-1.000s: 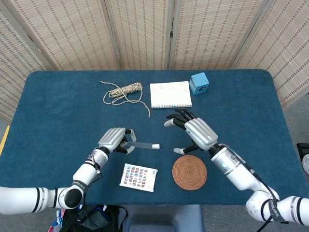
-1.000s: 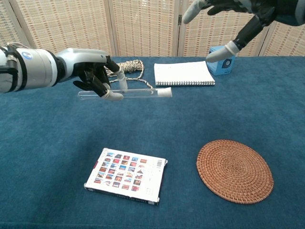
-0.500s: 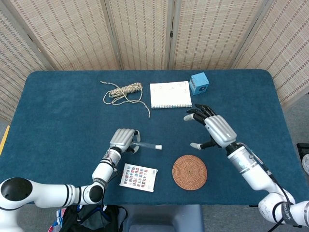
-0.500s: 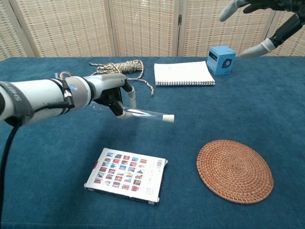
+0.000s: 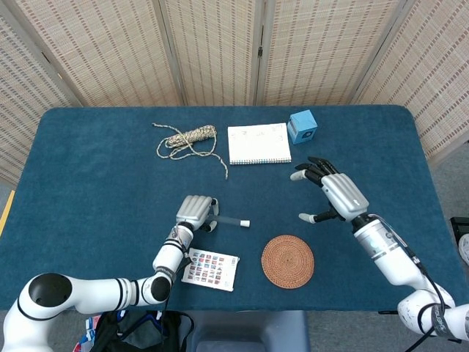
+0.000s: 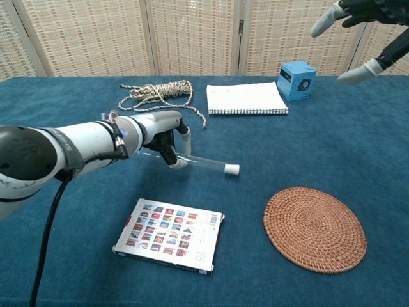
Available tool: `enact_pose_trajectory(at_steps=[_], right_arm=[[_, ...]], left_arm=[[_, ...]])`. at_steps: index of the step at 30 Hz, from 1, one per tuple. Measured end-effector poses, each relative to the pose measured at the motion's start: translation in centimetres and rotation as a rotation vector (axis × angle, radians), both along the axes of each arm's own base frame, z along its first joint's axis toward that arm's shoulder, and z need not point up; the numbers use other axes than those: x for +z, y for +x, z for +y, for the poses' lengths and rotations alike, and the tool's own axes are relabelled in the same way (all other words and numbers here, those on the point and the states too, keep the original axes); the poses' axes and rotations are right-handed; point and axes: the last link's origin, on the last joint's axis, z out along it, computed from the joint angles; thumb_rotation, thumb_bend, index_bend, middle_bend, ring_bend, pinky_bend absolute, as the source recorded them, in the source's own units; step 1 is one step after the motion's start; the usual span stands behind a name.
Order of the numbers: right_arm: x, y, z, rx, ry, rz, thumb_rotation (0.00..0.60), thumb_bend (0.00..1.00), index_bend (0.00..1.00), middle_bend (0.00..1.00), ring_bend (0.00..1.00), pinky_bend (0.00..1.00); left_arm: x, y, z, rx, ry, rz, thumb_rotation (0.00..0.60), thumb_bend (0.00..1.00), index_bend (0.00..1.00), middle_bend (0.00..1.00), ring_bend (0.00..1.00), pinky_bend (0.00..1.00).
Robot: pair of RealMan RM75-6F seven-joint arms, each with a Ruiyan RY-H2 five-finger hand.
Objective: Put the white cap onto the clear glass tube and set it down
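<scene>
My left hand (image 5: 195,212) (image 6: 164,132) grips the clear glass tube (image 6: 203,163) near its middle. The tube (image 5: 229,220) lies almost level, low over the blue tablecloth, with the white cap (image 5: 245,223) (image 6: 231,169) seated on its right tip. From these views I cannot tell whether the tube touches the cloth. My right hand (image 5: 335,193) hovers open to the right of the tube, fingers spread, holding nothing. In the chest view only its fingertips (image 6: 326,20) show at the top right corner.
A round woven coaster (image 5: 287,260) (image 6: 315,228) lies right of the cap. A picture card box (image 5: 211,268) (image 6: 170,235) lies in front of my left hand. Behind stand a white notebook (image 5: 258,143), a coil of rope (image 5: 187,139) and a blue cube (image 5: 302,126).
My left hand has carried the capped tube right and down toward the cloth. My right hand has drawn back to the right, still open.
</scene>
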Motion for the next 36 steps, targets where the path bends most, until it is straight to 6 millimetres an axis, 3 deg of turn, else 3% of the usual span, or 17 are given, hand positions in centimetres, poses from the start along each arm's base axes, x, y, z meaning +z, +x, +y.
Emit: enact_pose_trajectory(at_steps=[9,15,18,23,30,36], right_arm=[[0.4,-0.2,0.2,-0.007,-0.011,0.007,0.6,0.11,0.26,0.16,0.0,0.0],[1.4,-1.4,0.9,-0.024,-0.03,0.052,0.6,0.15,0.26,0.16,0.0,0.0],[2.2,-2.6,1.6,-0.048,-0.048,0.08,0.6,0.25,0.26,0.2,0.0,0.01],[3.2,-4.7,3.0,-0.076,-0.088,0.097,0.6,0.4,0.29,0.27,0.09,0.18],[4.5,-8.0,5.6,-0.086,-0.146,0.18,0.6,0.42,0.32,0.32,0.13,0.22],[5.4,-9.9,7.8,-0.098,-0.206,0.192,0.6,0.42,0.34,0.32,0.13,0.22]], left_arm=[[0.8,0.0,-0.6,-0.012,-0.012,0.0,0.6,0.36,0.27,1.0,0.9,1.0],[2.6,-0.2,-1.3,-0.007,-0.013,-0.057,0.6,0.36,0.25,0.95,0.86,1.0],[4.6,-0.9,-2.0,-0.019,-0.002,-0.076,0.6,0.36,0.28,0.89,0.79,1.0],[9.5,-3.3,-3.4,-0.072,0.085,-0.062,0.6,0.36,0.4,0.8,0.7,0.97],[16.4,-8.2,-6.2,-0.135,0.304,-0.012,0.6,0.36,0.42,0.61,0.52,0.74],[21.9,-13.0,-10.7,-0.135,0.488,-0.004,0.6,0.36,0.4,0.53,0.45,0.6]])
